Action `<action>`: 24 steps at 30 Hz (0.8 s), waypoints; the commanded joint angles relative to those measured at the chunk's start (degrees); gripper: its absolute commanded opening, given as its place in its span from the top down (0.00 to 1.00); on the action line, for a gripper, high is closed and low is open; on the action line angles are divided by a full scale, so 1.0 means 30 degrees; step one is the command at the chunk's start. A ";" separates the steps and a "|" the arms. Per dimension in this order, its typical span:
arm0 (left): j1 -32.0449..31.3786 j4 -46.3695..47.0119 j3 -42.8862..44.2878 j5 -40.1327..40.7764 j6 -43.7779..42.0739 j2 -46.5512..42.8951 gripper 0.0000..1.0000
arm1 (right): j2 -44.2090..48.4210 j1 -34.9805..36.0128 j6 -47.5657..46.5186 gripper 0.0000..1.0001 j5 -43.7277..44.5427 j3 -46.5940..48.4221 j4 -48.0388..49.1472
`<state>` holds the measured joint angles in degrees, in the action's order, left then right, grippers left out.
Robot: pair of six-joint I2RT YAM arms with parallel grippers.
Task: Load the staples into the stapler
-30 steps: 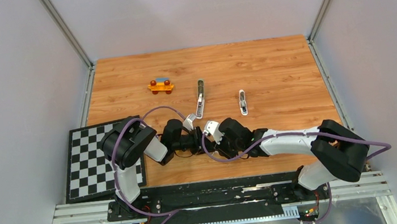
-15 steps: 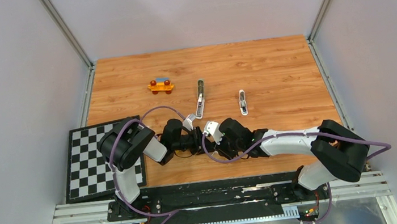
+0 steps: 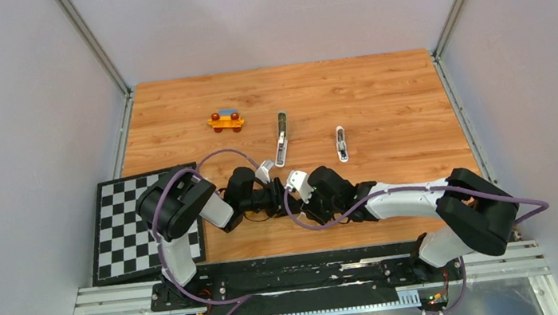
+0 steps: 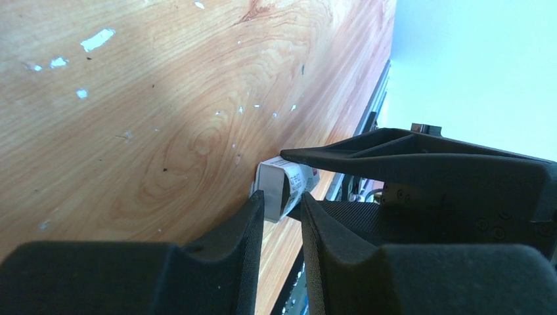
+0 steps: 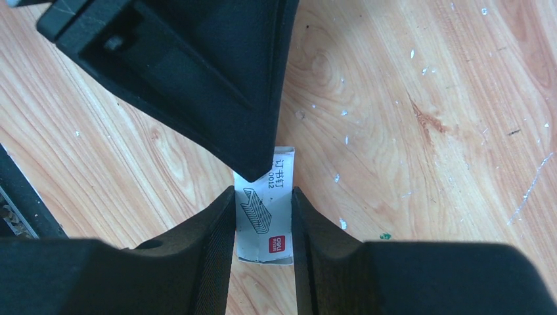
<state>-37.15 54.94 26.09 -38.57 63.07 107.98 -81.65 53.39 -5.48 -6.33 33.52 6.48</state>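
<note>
**Both arms meet over a small box at the near edge of the desk**

At the near left corner of the wooden desk [image 3: 380, 89] lies a black-and-white checkerboard mat [image 3: 127, 224]. Beyond it, toward the far left corner, sits a small orange toy car [image 3: 225, 121].

The left arm [image 3: 181, 206] reaches in low along the near edge toward the middle. Its wrist is rolled over, so one black finger [image 4: 217, 262] lies close to the wood and the other sits above it. The left jaws stand part open at the end of a small white cardboard box with red print [image 5: 266, 230], with a small gap between the fingers.

The right arm [image 3: 417, 198] comes in from the near right corner to the same spot. The right jaws are clenched on the box's two long sides, with a black finger [image 5: 197, 262] pressed against each. I cannot tell whether the box rests on the wood or hangs just above it.

The staples themselves cannot be made out. Only a drawing of a ridged strip shows on the box's face.

Farther back, about mid-desk, lies the slim grey-and-black stapler [image 3: 281, 136], pointing toward the far edge, with its near end close to the left arm's wrist. To its right lies a shorter silver-white metal piece [image 3: 341, 143]. What it is I cannot tell.
</note>
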 commanded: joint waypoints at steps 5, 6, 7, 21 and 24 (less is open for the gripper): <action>-0.0100 -0.0142 0.0324 -0.1225 -0.0715 -0.1404 0.71 | -0.0919 0.0383 -0.0153 0.65 -0.0646 -0.0496 -0.0020; -0.0121 -0.0085 0.0331 -0.1257 -0.0672 -0.1334 0.71 | -0.0936 0.0371 -0.0165 0.65 -0.0645 -0.0481 -0.0047; -0.0109 0.0087 0.0328 -0.1327 -0.0575 -0.1248 0.71 | -0.0938 0.0369 -0.0174 0.65 -0.0648 -0.0454 -0.0065; -0.0137 0.0011 0.0270 -0.1432 -0.0826 -0.0663 0.71 | -0.1069 0.0369 -0.0156 0.65 -0.0643 -0.0366 0.0015; -0.0128 -0.0383 0.0312 -0.1311 -0.1097 -0.0635 0.71 | -0.1115 0.0359 -0.0182 0.66 -0.0646 -0.0329 -0.0021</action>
<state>-36.93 53.58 26.15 -39.64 61.19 105.27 -82.17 53.39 -5.63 -6.92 33.52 7.38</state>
